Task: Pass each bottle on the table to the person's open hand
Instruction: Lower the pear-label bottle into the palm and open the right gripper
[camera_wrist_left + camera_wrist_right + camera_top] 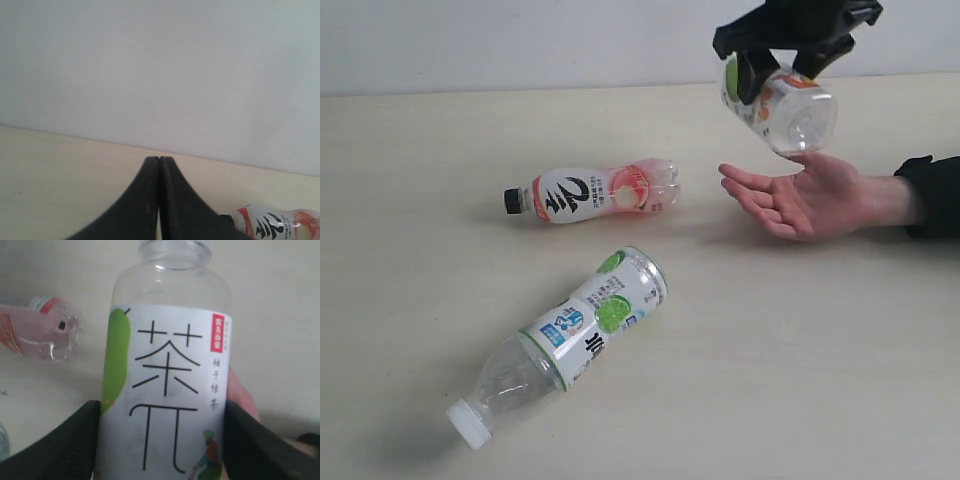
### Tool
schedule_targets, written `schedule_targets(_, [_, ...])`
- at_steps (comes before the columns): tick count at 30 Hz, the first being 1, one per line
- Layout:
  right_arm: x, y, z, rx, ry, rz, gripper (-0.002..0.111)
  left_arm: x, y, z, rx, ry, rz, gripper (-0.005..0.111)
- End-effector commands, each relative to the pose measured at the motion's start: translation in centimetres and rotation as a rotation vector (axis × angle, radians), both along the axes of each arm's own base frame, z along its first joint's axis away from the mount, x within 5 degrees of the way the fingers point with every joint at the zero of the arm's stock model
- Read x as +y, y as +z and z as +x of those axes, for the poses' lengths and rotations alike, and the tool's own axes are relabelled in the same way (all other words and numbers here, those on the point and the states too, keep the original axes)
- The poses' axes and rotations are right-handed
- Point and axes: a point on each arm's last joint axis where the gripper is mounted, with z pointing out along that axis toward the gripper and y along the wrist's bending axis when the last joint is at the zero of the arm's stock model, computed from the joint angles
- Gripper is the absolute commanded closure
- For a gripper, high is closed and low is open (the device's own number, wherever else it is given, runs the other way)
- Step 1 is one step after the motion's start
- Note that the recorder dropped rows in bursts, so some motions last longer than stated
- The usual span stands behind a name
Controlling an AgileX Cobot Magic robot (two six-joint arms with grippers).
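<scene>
Exterior view: clamps the green-orange bottle [790, 108] across its label in the right gripper [782, 72], tilted, with its base hanging just above the person's open hand [800, 200] at the right, apparently not yet touching the palm. Shows 2 more lying on the table [820, 360]: the pink-white bottle [595, 192] to the left of the hand, and the green-lime bottle [580, 335] nearer, cap toward the near left.

Left wrist view: shows the left gripper [159, 162] with fingertips pressed together, holding nothing, above the table and well short of the pink-white bottle.

Right wrist view: pinches the label from both sides between dark fingers [55, 450]; glimpses the palm behind the bottle.

Could go wrong at release: opening while the bottle is tilted and off the palm's centre would likely send it rolling off the fingers onto the table. Lowering too far risks pressing into the hand.
</scene>
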Motion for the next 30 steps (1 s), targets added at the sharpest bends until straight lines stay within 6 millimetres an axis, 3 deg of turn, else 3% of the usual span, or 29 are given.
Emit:
schedule_targets(1, [-0.9, -1.5, -2.8, -0.051, 0.004, 0.01, 0.108, 0.0, 0.0, 0.0, -0.009, 0.002, -0.006, 0.106])
schedule_targets(7, [-1.9, -5.2, -5.7, -0.018, 0.024, -0.019, 0.108, 0.0, 0.0, 0.0, -0.009, 0.002, -0.006, 0.106])
schedule_targets(13, [-2.6, -7.5, -6.3, -0.064, -0.047, -0.036, 0.108, 0.0, 0.0, 0.0, -0.009, 0.002, -0.006, 0.106])
schedule_targets(30, [-2.4, -7.9, -5.8, -0.15, -0.115, 0.017, 0.106, 0.0, 0.0, 0.0, -0.009, 0.002, -0.006, 0.106])
